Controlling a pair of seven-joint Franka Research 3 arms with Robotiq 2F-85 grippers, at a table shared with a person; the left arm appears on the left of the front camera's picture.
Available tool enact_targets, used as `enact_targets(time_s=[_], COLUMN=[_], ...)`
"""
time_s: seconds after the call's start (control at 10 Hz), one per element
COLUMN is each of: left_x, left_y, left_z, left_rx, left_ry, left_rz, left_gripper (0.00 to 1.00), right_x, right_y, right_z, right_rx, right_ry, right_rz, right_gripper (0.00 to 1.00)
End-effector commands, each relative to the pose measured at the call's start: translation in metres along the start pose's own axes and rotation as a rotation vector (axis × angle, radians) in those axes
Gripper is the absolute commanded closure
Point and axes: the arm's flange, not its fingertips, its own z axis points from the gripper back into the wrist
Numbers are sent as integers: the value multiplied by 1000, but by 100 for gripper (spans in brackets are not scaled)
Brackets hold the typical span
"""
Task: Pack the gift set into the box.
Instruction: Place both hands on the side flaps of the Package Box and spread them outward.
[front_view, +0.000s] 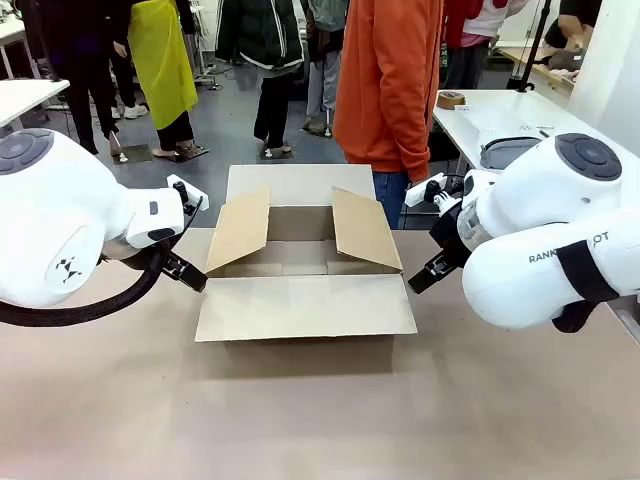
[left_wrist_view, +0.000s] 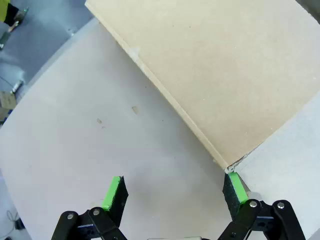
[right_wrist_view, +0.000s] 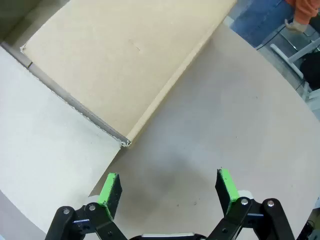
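Four flaps stand open on the box (front_view: 300, 305) at the middle of the front view: the near one sticks out above the table (front_view: 300, 430), the far one is laid back, and the two side ones tilt upward. A white arm flanks the box on each edge of that frame, and a person (front_view: 390, 80) in an orange top stands beyond it at upper centre. The left wrist view adds the close detail: the left claw (left_wrist_view: 175, 189) is spread wide over bare table (left_wrist_view: 100, 125), with one green pad (left_wrist_view: 235, 187) just beside the corner of a tan flap of the box (left_wrist_view: 225, 75) that fills the upper right. In the right wrist view the right claw (right_wrist_view: 168, 186) is likewise spread wide and holds nothing, above the table (right_wrist_view: 225, 125), with the box (right_wrist_view: 115, 65) flap at upper left and its corrugated edge running down toward the pads.
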Motion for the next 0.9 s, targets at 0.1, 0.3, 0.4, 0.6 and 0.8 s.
enact_targets(time_s=[0.1,0.3,0.4,0.6,0.8], left_x=[0,0,0,0,0], left_y=[0,0,0,0,0], left_z=[0,0,0,0,0], left_rx=[0,0,0,0,0], left_ry=[-1,-1,-1,-1,-1], left_rz=[0,0,0,0,0], left_gripper=[0,0,0,0,0], right_x=[0,0,0,0,0], right_y=[0,0,0,0,0], right_z=[0,0,0,0,0], right_rx=[0,0,0,0,0], right_ry=[0,0,0,0,0], right_rz=[0,0,0,0,0], right_gripper=[0,0,0,0,0])
